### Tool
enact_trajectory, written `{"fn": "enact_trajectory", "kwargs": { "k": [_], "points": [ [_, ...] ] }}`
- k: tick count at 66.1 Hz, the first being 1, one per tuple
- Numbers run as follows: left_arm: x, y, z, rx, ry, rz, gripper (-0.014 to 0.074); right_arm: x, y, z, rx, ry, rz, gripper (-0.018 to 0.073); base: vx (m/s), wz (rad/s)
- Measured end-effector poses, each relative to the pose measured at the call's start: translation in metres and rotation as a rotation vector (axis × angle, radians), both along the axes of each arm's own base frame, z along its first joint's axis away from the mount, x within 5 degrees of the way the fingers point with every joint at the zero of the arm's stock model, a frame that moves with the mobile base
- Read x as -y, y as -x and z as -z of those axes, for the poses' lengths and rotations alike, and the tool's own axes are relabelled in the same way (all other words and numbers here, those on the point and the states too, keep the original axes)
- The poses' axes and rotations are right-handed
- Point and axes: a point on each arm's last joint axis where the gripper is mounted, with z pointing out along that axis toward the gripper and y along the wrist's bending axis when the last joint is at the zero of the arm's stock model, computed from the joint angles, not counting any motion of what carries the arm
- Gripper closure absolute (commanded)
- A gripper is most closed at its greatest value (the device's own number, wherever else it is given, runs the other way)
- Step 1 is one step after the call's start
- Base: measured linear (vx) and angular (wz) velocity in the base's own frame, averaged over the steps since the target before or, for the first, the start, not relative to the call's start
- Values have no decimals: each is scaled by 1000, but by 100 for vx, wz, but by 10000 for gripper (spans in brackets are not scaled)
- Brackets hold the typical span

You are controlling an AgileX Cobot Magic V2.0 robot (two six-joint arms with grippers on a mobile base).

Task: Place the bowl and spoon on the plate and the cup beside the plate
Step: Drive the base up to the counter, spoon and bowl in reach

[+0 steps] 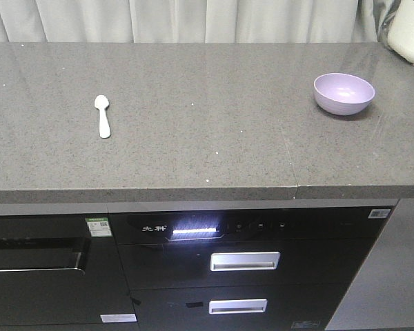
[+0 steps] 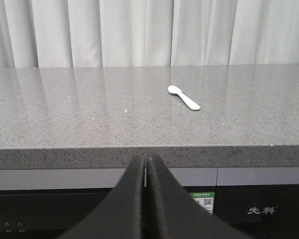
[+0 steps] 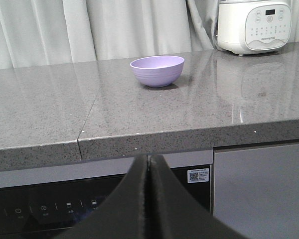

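A lavender bowl [image 1: 343, 93] stands empty and upright on the grey counter at the right; the right wrist view shows the bowl [image 3: 157, 70] ahead, well back from the front edge. A pale spoon [image 1: 103, 115] lies flat on the counter's left part, head pointing away; the left wrist view has the spoon [image 2: 184, 96] ahead and slightly right. My left gripper [image 2: 145, 158] and right gripper [image 3: 148, 157] are both shut on nothing, held low in front of the counter's edge. Neither gripper appears in the exterior view. The plate and the cup are out of view.
A white rice cooker [image 3: 254, 26] stands at the counter's back right corner [image 1: 408, 31]. A seam in the countertop [image 3: 87, 115] runs left of the bowl. Dark appliance fronts with drawer handles [image 1: 244, 261] sit below the counter. A pale curtain hangs behind.
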Motion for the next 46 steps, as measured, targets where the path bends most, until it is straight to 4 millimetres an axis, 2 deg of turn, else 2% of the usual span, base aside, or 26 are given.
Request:
{"fn": "enact_trajectory", "kwargs": {
  "k": [46],
  "points": [
    [0, 0, 0, 0, 0, 0, 602, 0, 0, 0, 0, 0, 0, 561, 7, 0]
  ]
}}
